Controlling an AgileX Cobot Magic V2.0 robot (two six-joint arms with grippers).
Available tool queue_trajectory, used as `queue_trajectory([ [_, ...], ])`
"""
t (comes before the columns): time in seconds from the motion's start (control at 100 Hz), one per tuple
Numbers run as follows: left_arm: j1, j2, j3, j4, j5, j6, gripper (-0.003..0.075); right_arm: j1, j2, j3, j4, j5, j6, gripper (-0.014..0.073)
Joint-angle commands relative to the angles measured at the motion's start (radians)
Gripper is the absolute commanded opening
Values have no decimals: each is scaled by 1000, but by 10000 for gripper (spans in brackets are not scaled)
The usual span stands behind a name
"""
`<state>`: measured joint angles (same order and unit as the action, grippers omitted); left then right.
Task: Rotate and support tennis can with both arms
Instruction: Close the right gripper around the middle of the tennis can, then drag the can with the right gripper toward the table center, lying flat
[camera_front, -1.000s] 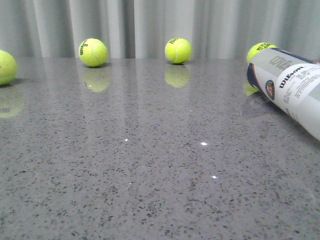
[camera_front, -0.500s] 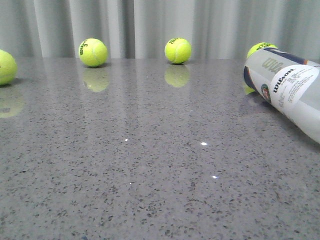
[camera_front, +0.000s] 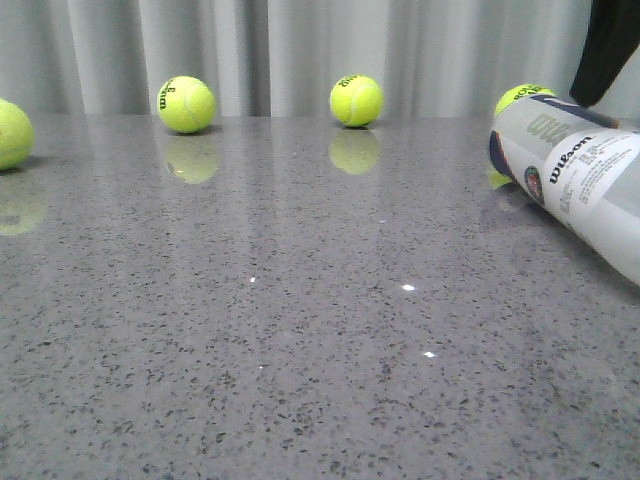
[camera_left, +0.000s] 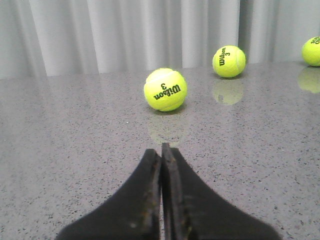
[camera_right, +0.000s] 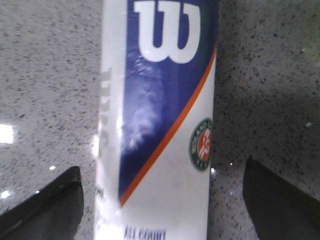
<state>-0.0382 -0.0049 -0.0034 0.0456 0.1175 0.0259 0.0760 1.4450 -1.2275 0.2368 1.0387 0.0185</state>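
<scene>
1. The tennis can lies on its side on the tabletop near the right edge.
2. The right gripper is spread wide, 1 finger either side of the tennis can, not touching.
3. The left gripper is pressed together, empty, near 1 tennis ball.

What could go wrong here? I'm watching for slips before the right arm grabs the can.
The tennis can lies on its side on the glossy table; the open right gripper straddles it without touching, so an uneven close might roll it. A tennis ball sits just behind the can and could get knocked away. The left gripper is shut, offering no support.
</scene>
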Motion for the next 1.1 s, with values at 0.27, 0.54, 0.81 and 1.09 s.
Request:
queue_trajectory([
  [0.27,1,-39,48,-1,-79,-9,-21,2,68,-33,22,-41,-6,591],
  [0.54,1,-39,48,-1,-79,-9,-21,2,66,-48,22,-34,-9,297],
  [0.81,1,-39,48,-1,-79,-9,-21,36,68,-226,22,97,-142,297],
  [1.09,1,-39,48,-1,-79,-9,-21,195,167,-398,21,141,-393,297],
])
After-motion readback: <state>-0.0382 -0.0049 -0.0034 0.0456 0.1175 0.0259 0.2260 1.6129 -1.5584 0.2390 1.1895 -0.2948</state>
